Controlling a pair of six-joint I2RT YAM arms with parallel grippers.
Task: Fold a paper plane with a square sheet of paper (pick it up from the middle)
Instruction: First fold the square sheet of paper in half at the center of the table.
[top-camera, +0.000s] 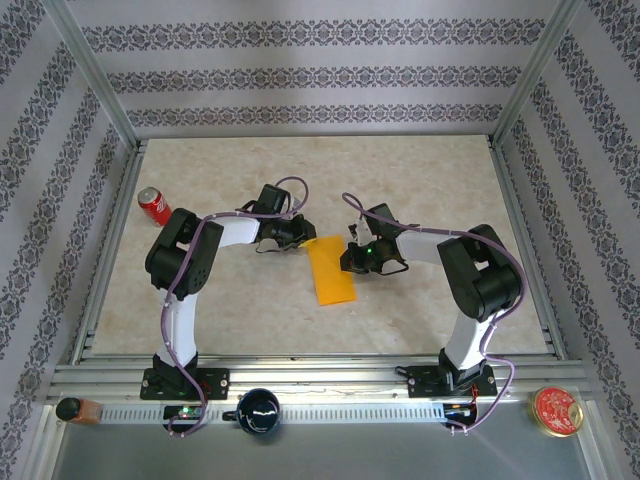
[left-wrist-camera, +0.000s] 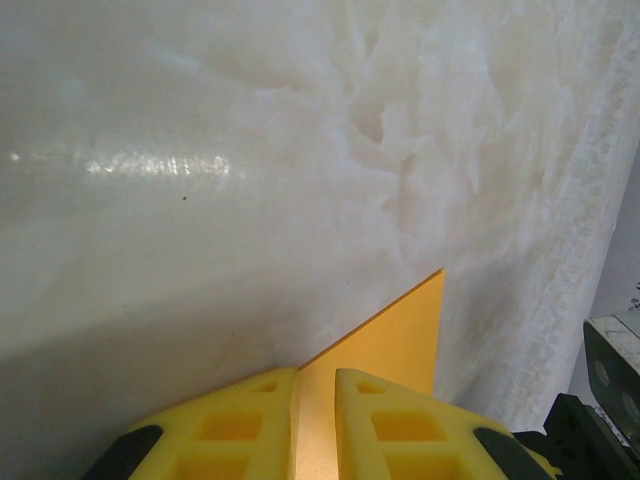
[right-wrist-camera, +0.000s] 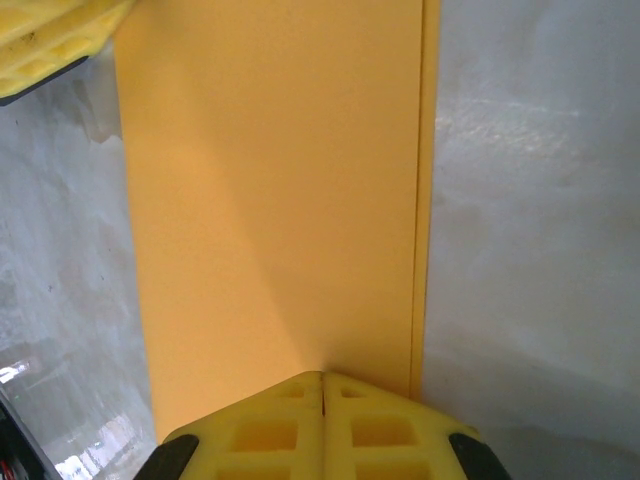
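Both your arms bend inward, low over the folded square sheet of paper (top-camera: 333, 270) in the middle of the table (top-camera: 230, 310). Right gripper (right-wrist-camera: 322, 378) fully closed, tips on the paper's edge. Left gripper (left-wrist-camera: 317, 375) nearly closed at the far corner, grip unclear.

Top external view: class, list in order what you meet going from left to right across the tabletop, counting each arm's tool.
red soda can → left tool → orange-yellow paper → right tool

Orange-yellow sheet of paper (top-camera: 333, 270), yellow fingers (right-wrist-camera: 270, 430), red soda can (top-camera: 154, 205), cream marbled table (top-camera: 250, 310), grey damask-striped walls (top-camera: 300, 75).
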